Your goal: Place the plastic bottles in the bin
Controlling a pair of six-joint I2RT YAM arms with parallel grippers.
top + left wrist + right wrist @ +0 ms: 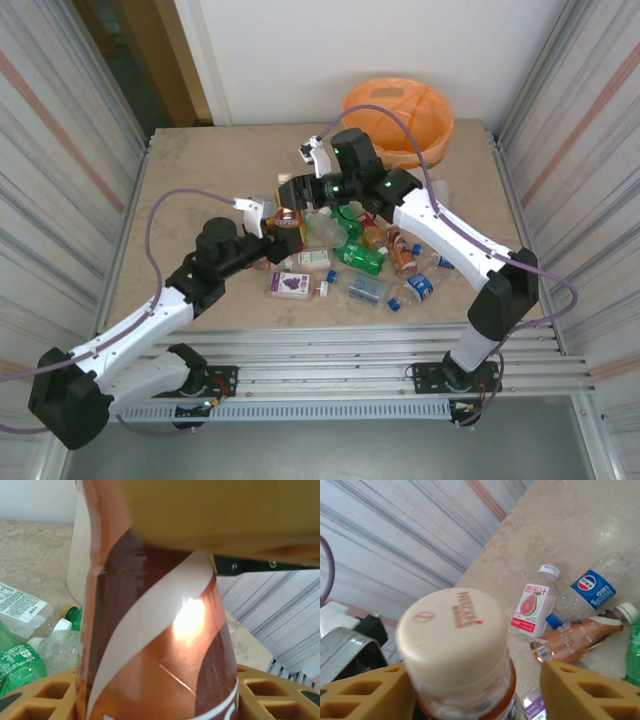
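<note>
My left gripper (283, 228) (160, 697) is shut on an orange-brown plastic bottle (165, 645) with a cream stripe on its label. It holds the bottle upright above the pile. The bottle's cream cap (452, 635) sits between the yellow fingers (590, 690) of my right gripper (298, 192) (470, 695). That gripper is open, with a gap showing on the cap's right side. More bottles lie mid-table: a green one (362, 258), a brown one (405, 255), a Pepsi one (418, 288) and a purple-labelled one (292, 283). The bin (430, 140) with its orange bag stands at the far right corner.
Striped curtains close in the table on the left and right. In the right wrist view a guava-label bottle (534, 605), a Pepsi bottle (592, 587) and a brown bottle (575, 637) lie on the marble top. The left wrist view shows a green bottle (17, 662).
</note>
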